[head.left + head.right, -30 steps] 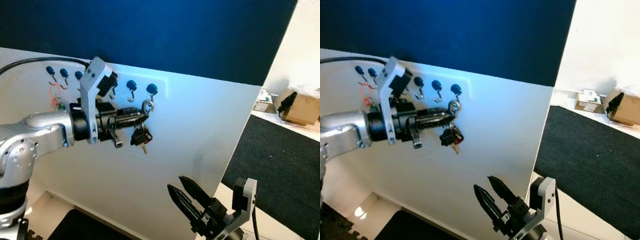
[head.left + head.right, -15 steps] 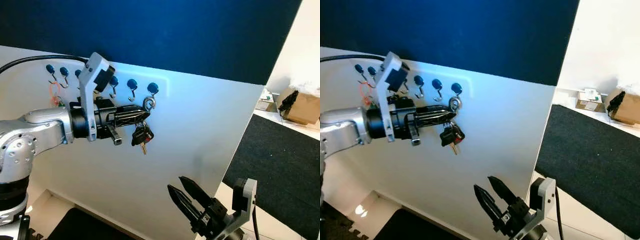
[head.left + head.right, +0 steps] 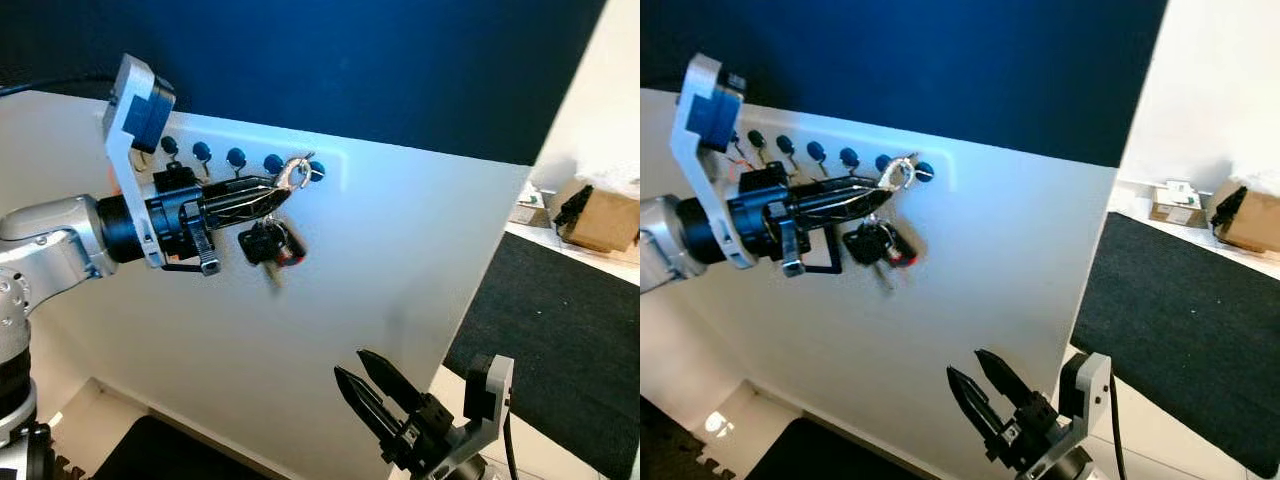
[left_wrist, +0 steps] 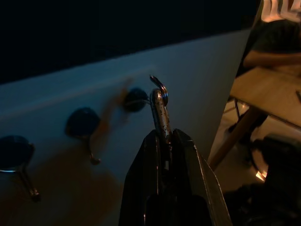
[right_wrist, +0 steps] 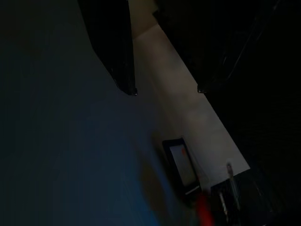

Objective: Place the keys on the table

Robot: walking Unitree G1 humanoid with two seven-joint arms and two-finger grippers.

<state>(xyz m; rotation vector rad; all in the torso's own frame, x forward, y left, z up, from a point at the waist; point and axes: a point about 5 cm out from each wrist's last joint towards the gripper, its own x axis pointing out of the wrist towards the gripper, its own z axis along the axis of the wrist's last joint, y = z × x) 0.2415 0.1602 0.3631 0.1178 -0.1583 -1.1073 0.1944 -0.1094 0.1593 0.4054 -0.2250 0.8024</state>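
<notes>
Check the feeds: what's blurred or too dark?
Eye views: the keys under the left gripper are motion-smeared, the hooks sharp. Left wrist view: dim, hooks blurred, key ring readable. Right wrist view: nearly black.

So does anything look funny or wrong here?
Nothing broken. The left gripper is pinching a metal ring by the blue pegs, and the keys dangle blurred under it. The right gripper is open, lower down.
</notes>
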